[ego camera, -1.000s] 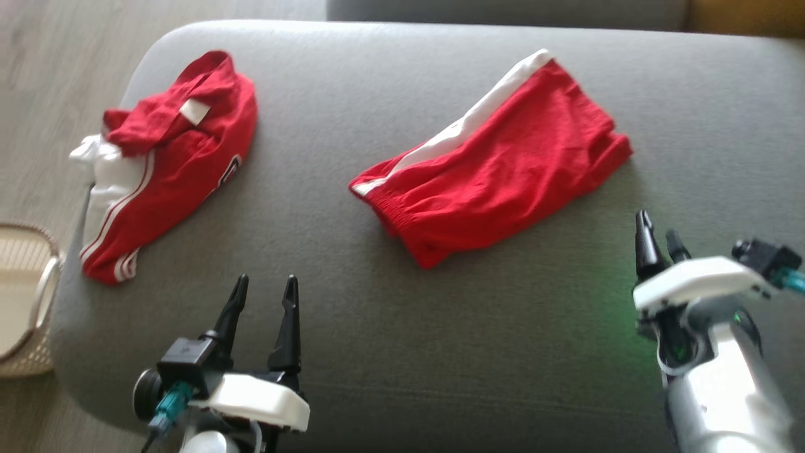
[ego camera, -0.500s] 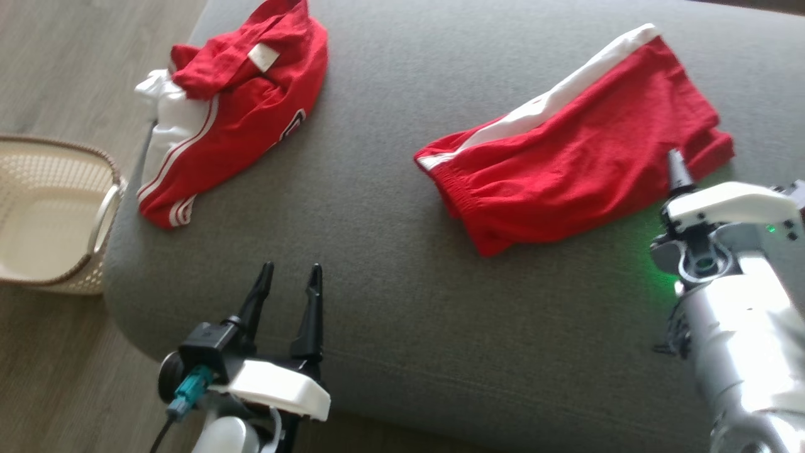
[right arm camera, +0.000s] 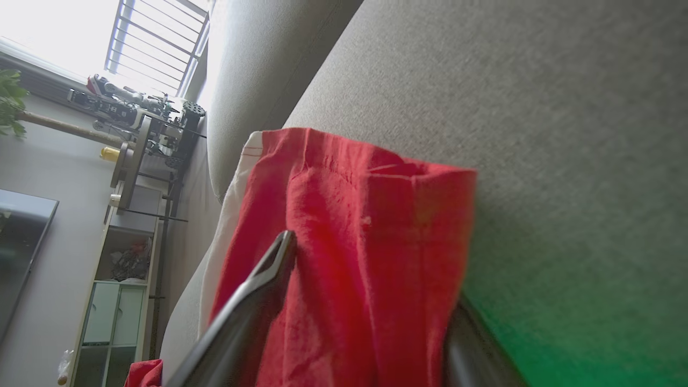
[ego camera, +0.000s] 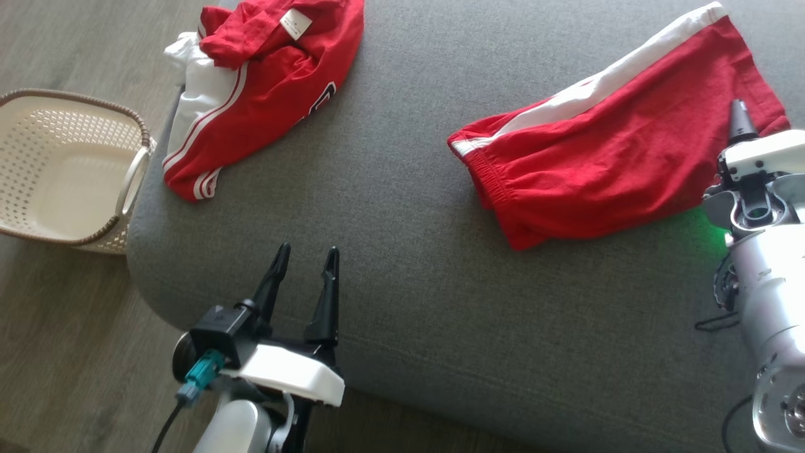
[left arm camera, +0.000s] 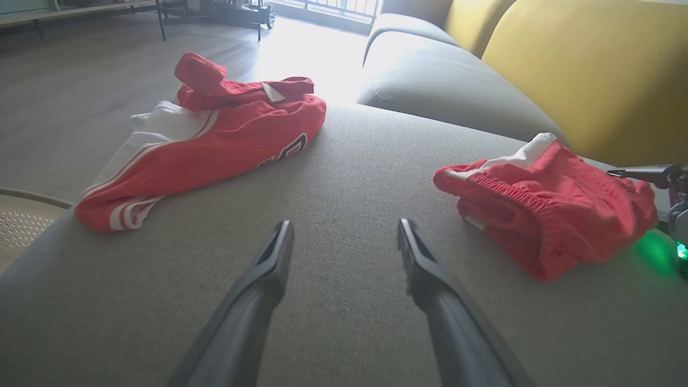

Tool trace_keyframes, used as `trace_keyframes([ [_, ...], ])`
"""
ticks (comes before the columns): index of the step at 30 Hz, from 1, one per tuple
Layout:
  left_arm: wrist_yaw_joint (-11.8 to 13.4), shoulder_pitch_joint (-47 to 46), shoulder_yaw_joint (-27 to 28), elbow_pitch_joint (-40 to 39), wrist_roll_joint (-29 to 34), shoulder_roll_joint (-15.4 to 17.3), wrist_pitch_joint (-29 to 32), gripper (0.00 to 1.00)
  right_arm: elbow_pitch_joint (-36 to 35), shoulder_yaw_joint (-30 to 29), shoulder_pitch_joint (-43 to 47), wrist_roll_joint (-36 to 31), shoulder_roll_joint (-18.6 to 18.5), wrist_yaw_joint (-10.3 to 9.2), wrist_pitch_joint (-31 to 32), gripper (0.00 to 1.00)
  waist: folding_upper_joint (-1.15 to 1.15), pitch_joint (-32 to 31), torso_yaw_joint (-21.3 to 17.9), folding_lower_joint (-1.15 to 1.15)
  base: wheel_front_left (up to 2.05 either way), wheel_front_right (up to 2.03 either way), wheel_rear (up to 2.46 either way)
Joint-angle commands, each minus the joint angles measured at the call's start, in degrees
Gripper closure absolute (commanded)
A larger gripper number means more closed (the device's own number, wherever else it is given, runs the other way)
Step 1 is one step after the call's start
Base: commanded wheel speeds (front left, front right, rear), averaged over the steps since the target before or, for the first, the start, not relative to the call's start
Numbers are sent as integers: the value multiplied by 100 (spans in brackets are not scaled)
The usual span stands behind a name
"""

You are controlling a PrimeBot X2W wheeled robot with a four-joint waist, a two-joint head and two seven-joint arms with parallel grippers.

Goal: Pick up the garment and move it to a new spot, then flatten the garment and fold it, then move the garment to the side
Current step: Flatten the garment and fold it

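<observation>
The garment, red shorts (ego camera: pixel 616 170) with a white side stripe, lies loosely flat on the right of the grey sofa cushion (ego camera: pixel 390 264). My right gripper (ego camera: pixel 742 123) is at the shorts' right end, open. In the right wrist view the red cloth (right arm camera: pixel 344 215) lies between its spread fingers (right arm camera: pixel 269 269), with the other finger partly hidden under the fabric edge. Near the cushion's front edge my left gripper (ego camera: pixel 308 251) is open and empty, well left of the shorts (left arm camera: pixel 553 209); the left wrist view shows its fingers (left arm camera: pixel 269 269) over bare cushion.
A crumpled red and white jersey (ego camera: pixel 264 94) lies at the cushion's far left corner. A cream plastic basket (ego camera: pixel 135 182) stands on the wooden floor left of the sofa. Yellow backrest cushions (left arm camera: pixel 591 70) rise behind the seat.
The head camera has swung, shifting the whole picture. My right gripper has come forward from the bare cushion onto the shorts' right end. Both grippers stay open.
</observation>
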Motion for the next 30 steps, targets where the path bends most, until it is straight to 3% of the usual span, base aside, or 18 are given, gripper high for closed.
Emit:
trace_keyframes([
  [1, 56, -161, 176, -194, -37, 6, -70, 0, 32, 26, 31, -59, 38, 1, -47, 0, 0, 13, 8, 0, 0, 0, 0],
  [16, 38, -274, 84, -161, -106, 6, -70, 0, 46, -810, 15, -1235, 243, 1, 284, 0, 0, 174, -92, 0, 0, 0, 0],
  [17, 38, -286, 73, -164, -115, 6, -70, 0, 46, -859, -8, -1332, 247, 1, 323, 6, 0, 192, -88, 0, 0, 0, 0],
  [18, 38, -296, 65, -163, -124, 6, -70, 0, 46, -907, -24, -1439, 245, 1, 356, 30, 0, 206, -82, 0, 0, 0, 0],
  [19, 38, -301, 59, -158, -132, 6, -70, 0, 46, -952, -35, -1555, 238, 1, 383, 76, 0, 215, -77, 0, 0, 0, 0],
  [20, 40, -304, 56, -151, -140, 6, -70, 0, 47, -1004, -53, -1665, 235, 1, 400, 100, 0, 223, -72, 0, 0, 0, 0],
  [30, 63, -296, 105, -86, -194, 6, -70, 0, 47, -1670, -116, -2390, 333, 1, 367, 100, 0, 73, -152, 0, 0, 0, 0],
])
